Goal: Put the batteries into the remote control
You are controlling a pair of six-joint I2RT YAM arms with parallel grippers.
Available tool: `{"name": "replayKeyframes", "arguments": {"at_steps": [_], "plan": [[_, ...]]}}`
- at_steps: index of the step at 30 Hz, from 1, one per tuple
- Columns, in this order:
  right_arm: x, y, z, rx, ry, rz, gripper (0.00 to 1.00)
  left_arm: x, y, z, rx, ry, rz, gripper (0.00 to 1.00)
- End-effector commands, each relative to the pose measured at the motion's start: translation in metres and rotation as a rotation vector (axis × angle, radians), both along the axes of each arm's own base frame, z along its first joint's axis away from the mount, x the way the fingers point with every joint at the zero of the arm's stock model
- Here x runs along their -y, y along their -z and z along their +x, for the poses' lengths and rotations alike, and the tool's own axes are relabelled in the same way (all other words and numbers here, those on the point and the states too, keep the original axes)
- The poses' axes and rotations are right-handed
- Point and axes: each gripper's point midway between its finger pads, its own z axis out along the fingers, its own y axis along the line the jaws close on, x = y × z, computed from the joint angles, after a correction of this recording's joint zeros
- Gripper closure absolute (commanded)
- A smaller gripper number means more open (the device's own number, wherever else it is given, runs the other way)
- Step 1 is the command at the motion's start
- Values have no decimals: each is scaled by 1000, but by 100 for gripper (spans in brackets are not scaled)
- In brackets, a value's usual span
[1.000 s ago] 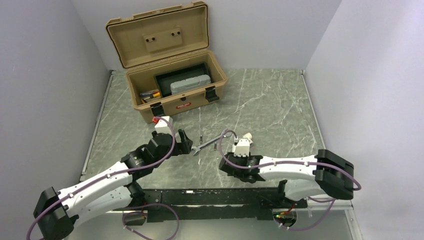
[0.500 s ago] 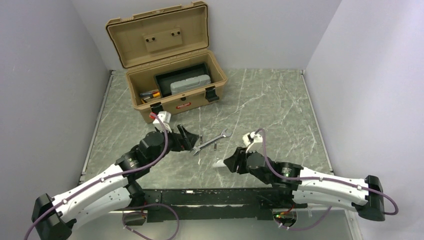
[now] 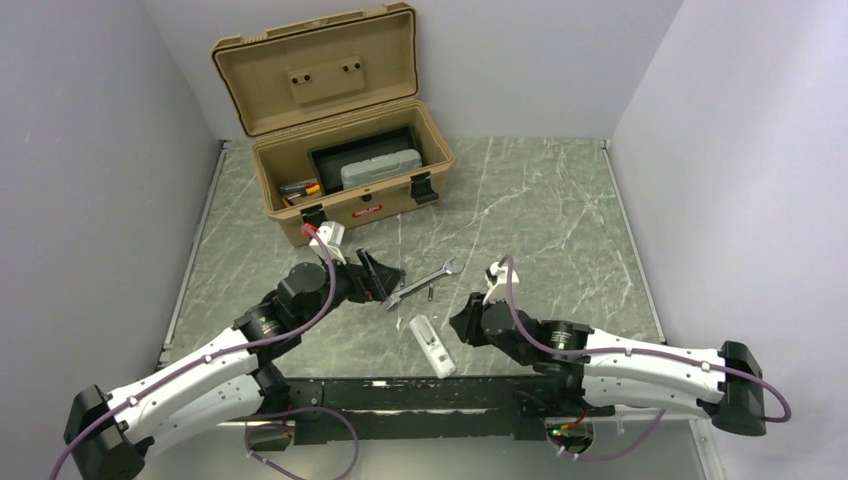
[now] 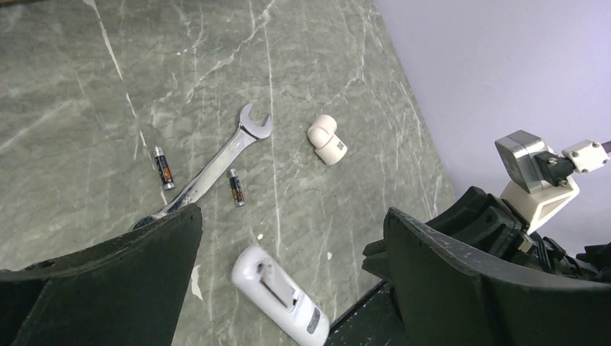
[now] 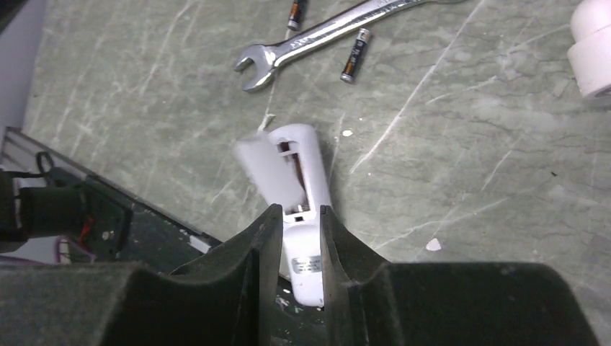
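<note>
The remote control (image 3: 432, 345) is a slim white bar lying on the table at its near edge, open battery recess facing up. It also shows in the left wrist view (image 4: 281, 295) and in the right wrist view (image 5: 299, 194), where a blurred white flap stands at the recess. Two batteries (image 4: 164, 168) (image 4: 235, 187) lie either side of the silver wrench (image 4: 209, 169). My right gripper (image 3: 458, 325) (image 5: 300, 210) hovers just right of the remote, its jaws a narrow gap apart and empty. My left gripper (image 3: 385, 278) (image 4: 292, 216) is wide open above the wrench's near end.
An open tan toolbox (image 3: 340, 180) stands at the back left. A small white curved plastic piece (image 4: 327, 140) lies right of the wrench head. A black rail (image 3: 400, 390) runs along the near table edge under the remote's end.
The right arm rose. The remote, at its fingertips half a second ago, now lies free on the table. The left gripper moved slightly forward.
</note>
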Motion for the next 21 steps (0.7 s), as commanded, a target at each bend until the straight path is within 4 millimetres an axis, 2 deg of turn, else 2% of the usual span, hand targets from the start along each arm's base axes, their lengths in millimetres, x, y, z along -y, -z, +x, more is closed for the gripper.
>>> {"name": "replayKeyframes", "arguments": {"at_steps": [1, 6, 12, 21], "plan": [[-6, -15, 10, 17, 42, -1, 72, 2, -9, -1, 13, 9, -38, 1], [-8, -6, 9, 0, 33, -34, 71, -3, -5, 0, 10, -9, -18, 1], [-8, 16, 2, -31, -2, -70, 66, -9, 0, 0, 7, -29, -3, 1], [-23, 31, -5, -59, -83, -104, 62, -17, 15, 2, -35, -57, 53, 1]]}}
